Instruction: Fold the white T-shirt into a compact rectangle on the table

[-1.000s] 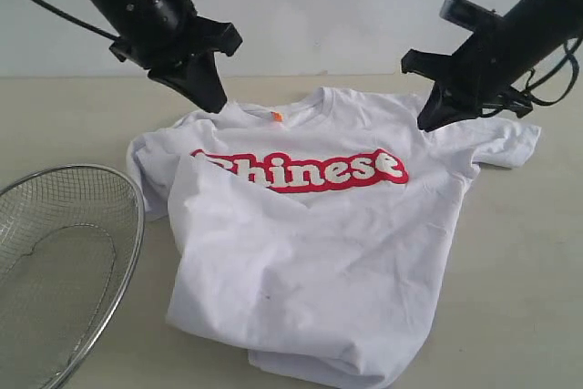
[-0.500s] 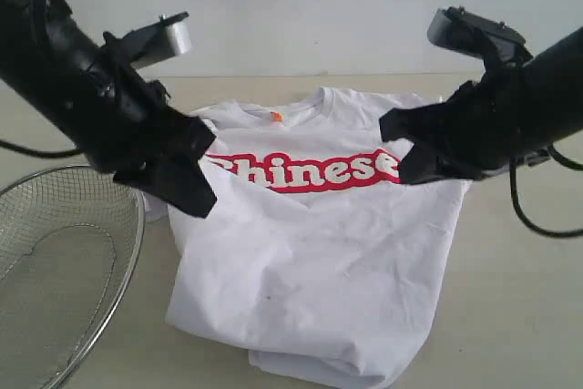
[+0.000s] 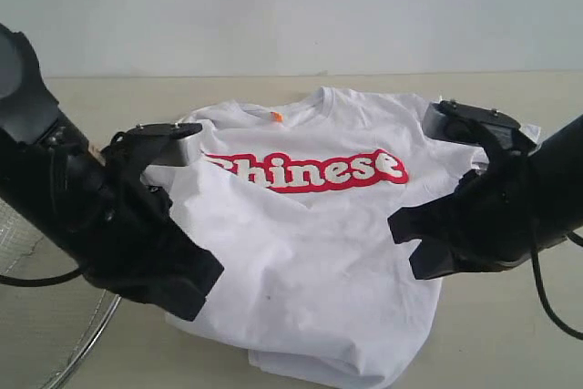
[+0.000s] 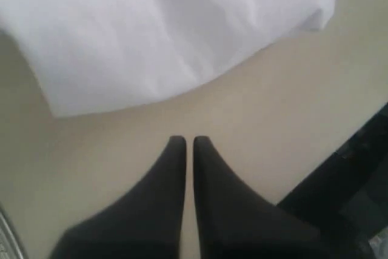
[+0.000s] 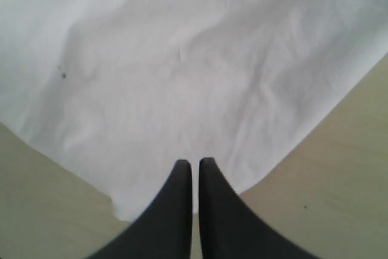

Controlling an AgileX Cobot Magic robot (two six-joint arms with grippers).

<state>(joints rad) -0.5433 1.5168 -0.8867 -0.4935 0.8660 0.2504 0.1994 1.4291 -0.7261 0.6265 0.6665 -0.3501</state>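
Basket point(image 3: 55, 343) at L mostly hidden, contents unclear; L fingers point(image 4: 173, 177) and R fingers point(image 5: 179, 195) pressed together, empty, near T-shirt point(image 3: 319, 243).

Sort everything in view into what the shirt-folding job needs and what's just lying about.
For the job:
- white T-shirt
- table, the folding surface

Lying about:
- wire-mesh basket, off to the left of the shirt

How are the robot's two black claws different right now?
The left gripper points at bare table, just short of the white T-shirt; the right gripper has its tips over the shirt's edge. The left gripper is beside the wire basket; the right has none near. Both are black, shut and empty.
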